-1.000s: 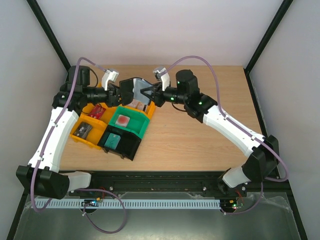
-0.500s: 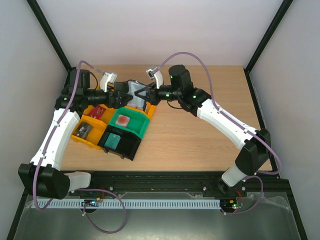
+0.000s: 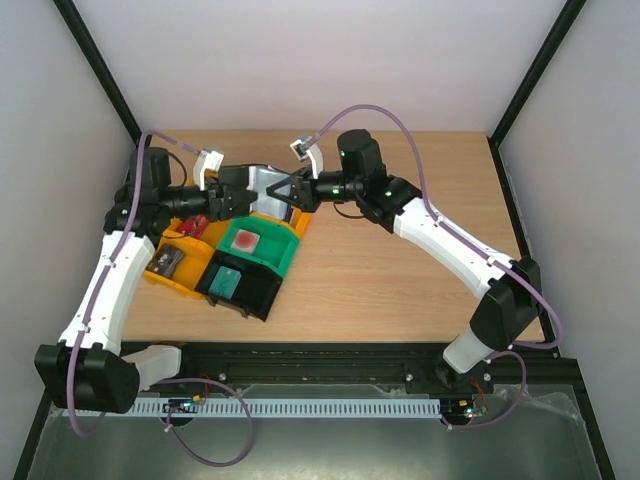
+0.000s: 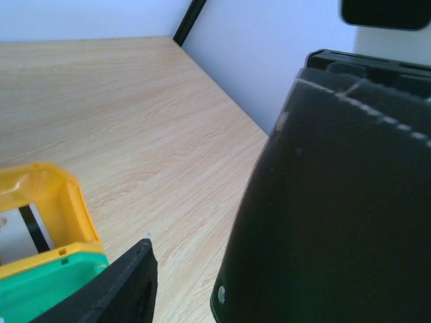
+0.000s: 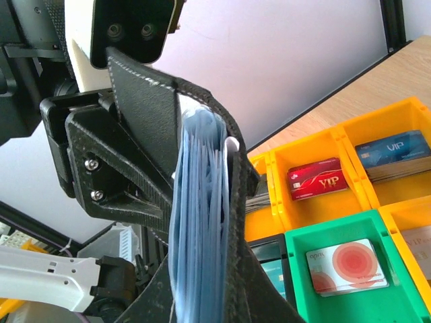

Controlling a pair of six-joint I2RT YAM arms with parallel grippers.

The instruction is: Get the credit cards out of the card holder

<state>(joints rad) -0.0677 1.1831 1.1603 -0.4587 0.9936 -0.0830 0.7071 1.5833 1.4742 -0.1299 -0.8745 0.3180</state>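
Observation:
The card holder [image 5: 145,94], a black wallet with pale blue clear pockets [image 5: 199,222], hangs edge-on above the bins with my right gripper [image 5: 202,306] shut on its right end. In the top view it is held up between both grippers at the holder [image 3: 262,183]. My left gripper [image 3: 232,196] is at its left side. In the left wrist view the holder's black face [image 4: 337,202] fills the right, and one finger [image 4: 124,286] stands apart from it over bare wood. I cannot tell if cards sit in the pockets. Credit cards lie in the bins: a red one [image 5: 316,180] and a pink-and-white one [image 5: 343,266].
A cluster of bins sits under the grippers at the table's left: yellow bins [image 3: 158,278], a green bin [image 3: 280,258] and a black bin [image 3: 255,295]. A blue card [image 5: 394,153] and a teal card [image 3: 226,281] lie in them. The black frame post [image 3: 100,70] is behind the left arm.
The right arm carried the holder a little left. The left gripper drew back slightly left; its jaws spread wide and have come partly in again.

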